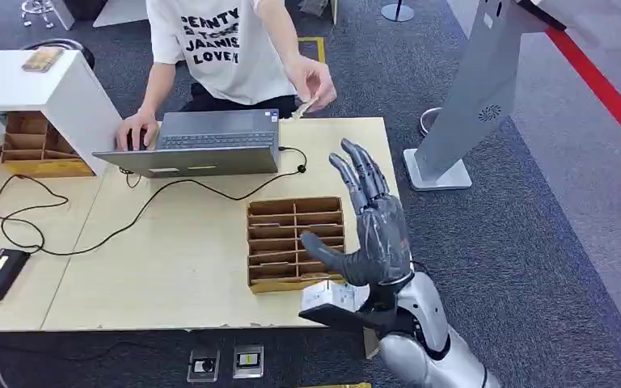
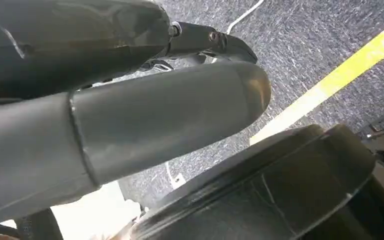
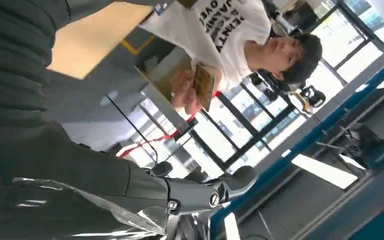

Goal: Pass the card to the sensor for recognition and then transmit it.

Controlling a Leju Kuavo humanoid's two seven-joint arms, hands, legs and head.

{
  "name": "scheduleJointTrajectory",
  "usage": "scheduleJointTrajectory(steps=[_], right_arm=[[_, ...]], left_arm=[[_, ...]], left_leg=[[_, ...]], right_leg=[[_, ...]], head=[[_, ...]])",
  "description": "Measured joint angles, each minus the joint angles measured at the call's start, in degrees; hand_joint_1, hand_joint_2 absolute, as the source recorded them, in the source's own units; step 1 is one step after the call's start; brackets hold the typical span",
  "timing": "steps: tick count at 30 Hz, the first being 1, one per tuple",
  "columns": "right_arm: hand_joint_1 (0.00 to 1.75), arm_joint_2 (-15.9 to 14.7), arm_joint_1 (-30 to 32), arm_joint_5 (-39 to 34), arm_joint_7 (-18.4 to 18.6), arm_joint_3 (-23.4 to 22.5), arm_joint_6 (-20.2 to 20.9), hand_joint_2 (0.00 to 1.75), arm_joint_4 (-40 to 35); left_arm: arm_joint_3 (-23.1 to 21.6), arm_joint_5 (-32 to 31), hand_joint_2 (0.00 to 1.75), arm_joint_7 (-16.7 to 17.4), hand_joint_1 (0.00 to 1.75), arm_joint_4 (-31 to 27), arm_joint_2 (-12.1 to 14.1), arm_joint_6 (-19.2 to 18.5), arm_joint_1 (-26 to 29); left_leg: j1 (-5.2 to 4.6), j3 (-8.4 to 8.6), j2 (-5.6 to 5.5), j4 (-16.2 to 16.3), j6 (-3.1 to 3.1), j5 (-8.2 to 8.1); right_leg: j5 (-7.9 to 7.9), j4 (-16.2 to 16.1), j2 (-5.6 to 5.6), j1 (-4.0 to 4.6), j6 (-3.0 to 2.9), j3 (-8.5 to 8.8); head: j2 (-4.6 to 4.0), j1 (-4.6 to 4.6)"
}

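Grey right hand (image 1: pixel 373 226) is wide open and empty; I'd ease it toward the person's card (image 1: pixel 305 105), pinching gently.

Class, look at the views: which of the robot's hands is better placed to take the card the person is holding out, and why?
Right. The right hand is raised over the table, fingers spread, near the person's hand holding the card. The left hand hangs low toward the floor.

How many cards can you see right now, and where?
More than 1: one is pinched in the person's hand above the table's far edge, beyond the right hand, which is open; what looks like a small stack lies on the white cabinet at the upper left. More may sit in the cardboard organizer; can't tell.
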Motion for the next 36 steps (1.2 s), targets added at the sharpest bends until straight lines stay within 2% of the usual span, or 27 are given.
scheduleJointTrajectory(steps=[5, 10, 13, 23, 36], right_arm=[[0.0, 0.57, -2.37, 3.27, 1.35, 1.4, -0.44, 1.75, 0.81], [0.0, 0.87, -5.75, 16.03, 5.64, 2.86, -0.39, 1.75, 2.93], [0.0, 1.4, -8.24, 19.58, 6.64, 4.32, -1.29, 1.75, 5.26], [0.0, 3.17, -15.64, 23.45, 10.66, 7.89, -2.99, 1.75, 14.38], [0.0, 2.86, -18.35, 27.43, 14.34, 9.75, -1.27, 1.75, 19.21]], left_arm=[[-0.02, -0.33, 0.0, -0.07, 0.0, 0.0, -0.04, -0.07, 0.0], [-0.15, -1.16, 0.0, -0.07, 0.0, 0.0, -0.04, -0.52, -0.11], [-0.2, -1.31, 0.0, -0.07, 0.0, 0.0, -0.07, -0.63, -0.14], [-0.24, -1.51, 0.0, -0.13, 0.0, 0.0, -0.04, -0.85, -0.23], [-1.64, -3.19, 0.0, -0.52, 0.0, 0.0, -0.04, -1.22, -0.26]], left_leg=[[0.0, -0.01, 0.0, 0.0, 0.0, 0.0], [0.0, -0.01, 0.0, 0.0, 0.0, 0.0], [0.0, -0.02, -0.01, 0.0, 0.0, 0.01], [0.0, -0.02, -0.02, 0.0, 0.02, 0.03], [0.0, -0.01, -0.02, 0.0, 0.02, 0.03]], right_leg=[[0.0, 0.0, -0.01, 0.0, 0.0, 0.0], [0.0, 0.0, 0.01, 0.0, 0.0, -0.01], [0.0, 0.01, -0.01, 0.0, 0.0, -0.01], [0.01, 0.01, -0.02, 0.0, 0.0, 0.0], [0.01, 0.01, -0.01, 0.0, 0.0, -0.01]], head=[[0.0, -0.02], [0.0, 0.0], [0.0, -0.02], [0.0, -0.02], [0.0, -0.02]])
